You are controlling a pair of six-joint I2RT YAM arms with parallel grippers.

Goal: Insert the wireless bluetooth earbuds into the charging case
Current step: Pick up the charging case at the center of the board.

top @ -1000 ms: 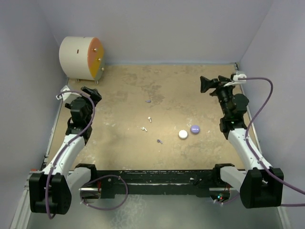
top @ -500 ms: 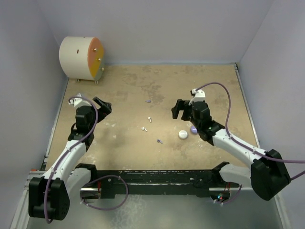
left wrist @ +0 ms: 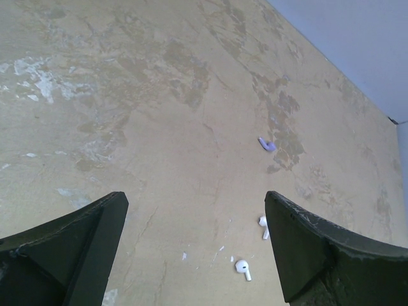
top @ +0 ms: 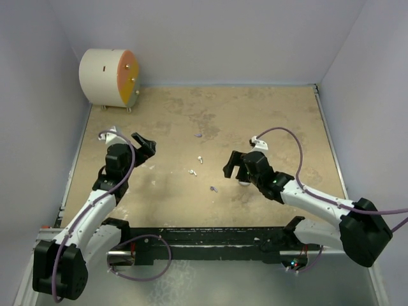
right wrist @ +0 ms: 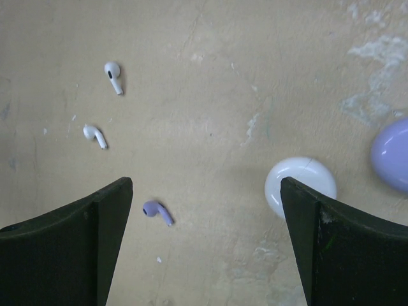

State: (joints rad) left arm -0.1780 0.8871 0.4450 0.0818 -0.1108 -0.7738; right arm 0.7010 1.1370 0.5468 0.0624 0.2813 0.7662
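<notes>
while two stemmed earbuds [right wrist: 113, 76] are white, another earbud [right wrist: 156, 211] is lilac.

Right wrist view: the purple case [right wrist: 392, 160] is cut off by the right edge, and the white case [right wrist: 296, 182] sits partly behind the right claw [right wrist: 205, 185]. Top view: both cases are largely hidden under the right arm [top: 299, 194], and the earbuds [top: 199, 158] are small but visible.

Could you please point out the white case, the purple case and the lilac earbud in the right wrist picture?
white case [right wrist: 298, 183]: right wrist view, middle of its top.
purple case [right wrist: 394, 162]: right wrist view, its visible part by the right edge.
lilac earbud [right wrist: 152, 208]: right wrist view, its rounded head.
</notes>
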